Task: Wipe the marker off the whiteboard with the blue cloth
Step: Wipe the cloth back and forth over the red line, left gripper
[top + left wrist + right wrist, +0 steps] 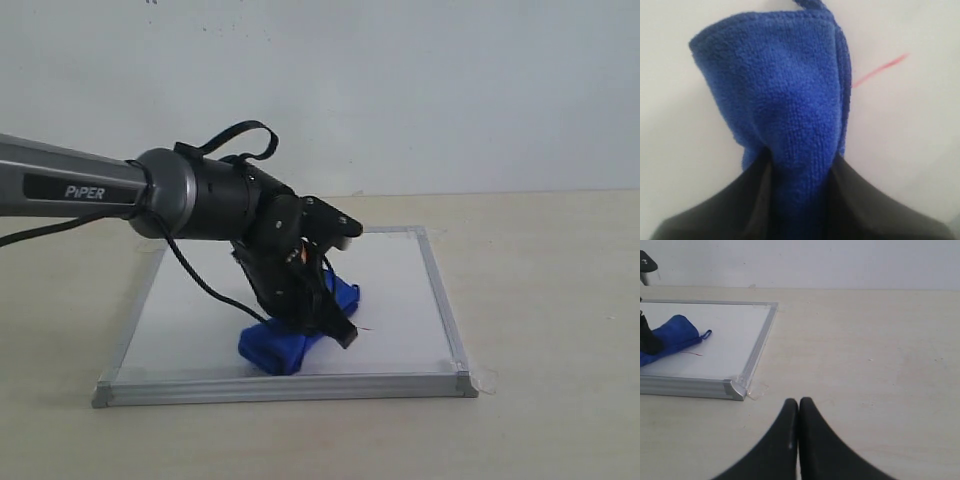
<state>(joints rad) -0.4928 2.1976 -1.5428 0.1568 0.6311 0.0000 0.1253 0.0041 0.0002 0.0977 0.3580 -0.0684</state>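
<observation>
The whiteboard [200, 310] lies flat on the table, silver-framed with tape at its corners. My left gripper [322, 318] is shut on the blue cloth [285, 345] and presses it onto the board near the front middle. In the left wrist view the blue cloth [785, 100] fills the space between the black fingers [870, 205]. A short stretch of red marker [880, 67] shows just beside the cloth; the marker [368, 331] is a tiny trace in the exterior view. My right gripper [799, 402] is shut and empty over bare table, off the board's corner [735, 388].
The left arm [90, 190] reaches in from the left across the board. A light wooden table [550, 300] surrounds the board, with a plain white wall behind. The right wrist view shows the whiteboard [740, 335] with the blue cloth [670, 335] on it.
</observation>
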